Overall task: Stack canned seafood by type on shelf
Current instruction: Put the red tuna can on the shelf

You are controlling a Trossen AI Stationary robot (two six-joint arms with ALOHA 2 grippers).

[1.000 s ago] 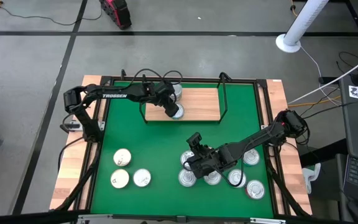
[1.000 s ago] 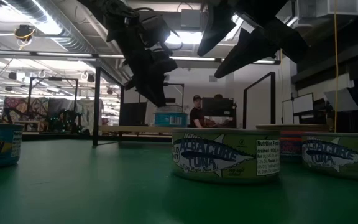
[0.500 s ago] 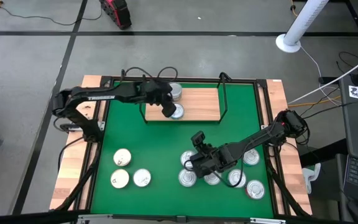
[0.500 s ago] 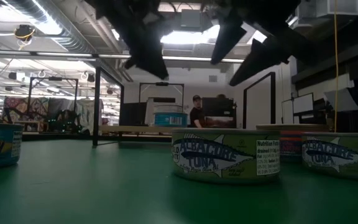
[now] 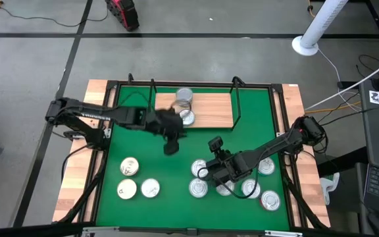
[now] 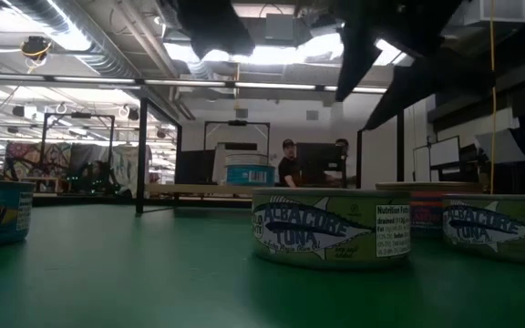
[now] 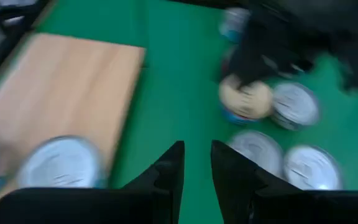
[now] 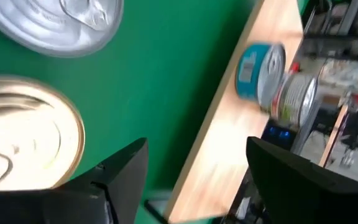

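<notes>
1. Your left gripper [image 5: 170, 146] hangs over the green mat [image 5: 255, 105] just in front of the shelf [image 5: 212, 108], fingers narrowly parted and holding nothing; the wrist view shows bare mat between them.
2. Your right gripper [image 5: 210, 146] sits further out from the shelf, jaws wide and empty, poised at the shelf-side edge of the main cluster of tins [image 5: 232, 184]; a gold-lidded tin [image 8: 17, 140] lies right by one finger, so I judge that a likely next pick.
3. Two tins already rest on the shelf board: a teal tin [image 5: 187, 118] at its front edge and a tin with a green, white and red label toward its back edge, touching or nearly so; that looks like a grouping by type begun at one end.
4. Three loose tins [image 5: 135, 182] lie well away from the shelf, on the left arm's side of the mat.
5. Most of the shelf board is bare wood, giving room for further stacks; mind the black wire uprights [image 5: 235, 99] when you carry a tin in.
6. Both arms meet near the middle of the mat, close together; stagger their moves.
</notes>
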